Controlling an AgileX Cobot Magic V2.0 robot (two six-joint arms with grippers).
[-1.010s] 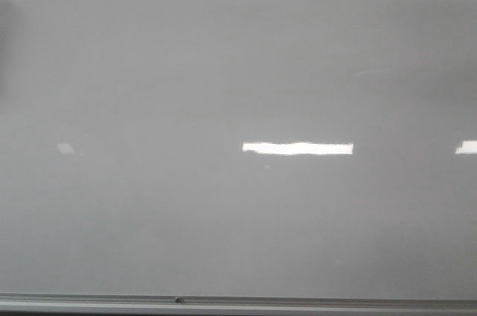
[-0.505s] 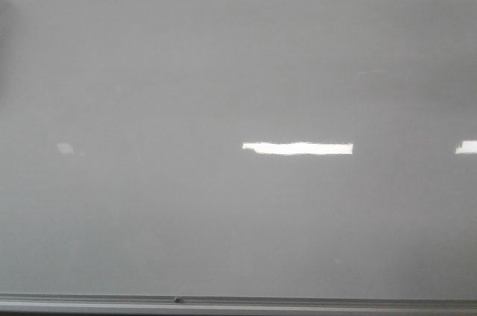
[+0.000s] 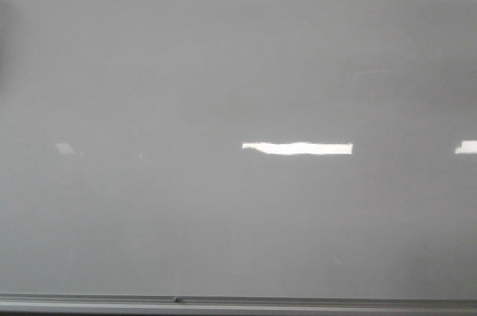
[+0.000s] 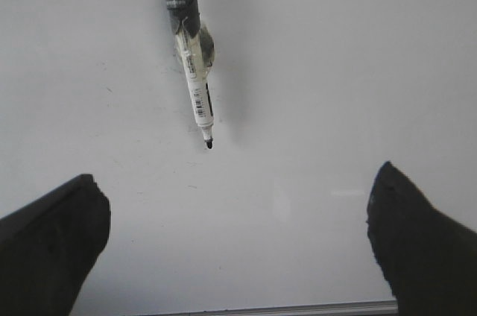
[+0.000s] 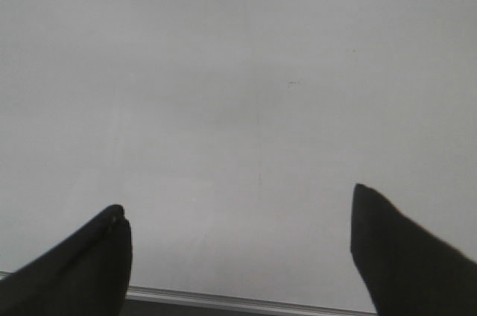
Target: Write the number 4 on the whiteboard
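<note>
we see the whiteboard [image 3: 223, 92] filling the front view, bare of ink. our left gripper [image 4: 238, 238] is spread wide, the marker [image 4: 194, 77] lying uncapped on the board ahead of its fingertips, untouched. right gripper [image 5: 238, 249] is spread too, holding nothing.

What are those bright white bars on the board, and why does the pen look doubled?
Front view: the bars are ceiling-light glare on the glossy whiteboard, the largest at; the image is soft and grey. Left wrist view: the marker casts a soft shadow beside it, hence the doubling; the left gripper fingers are dark and blurred. Right wrist view: another glare strip near the picture's edge.
</note>
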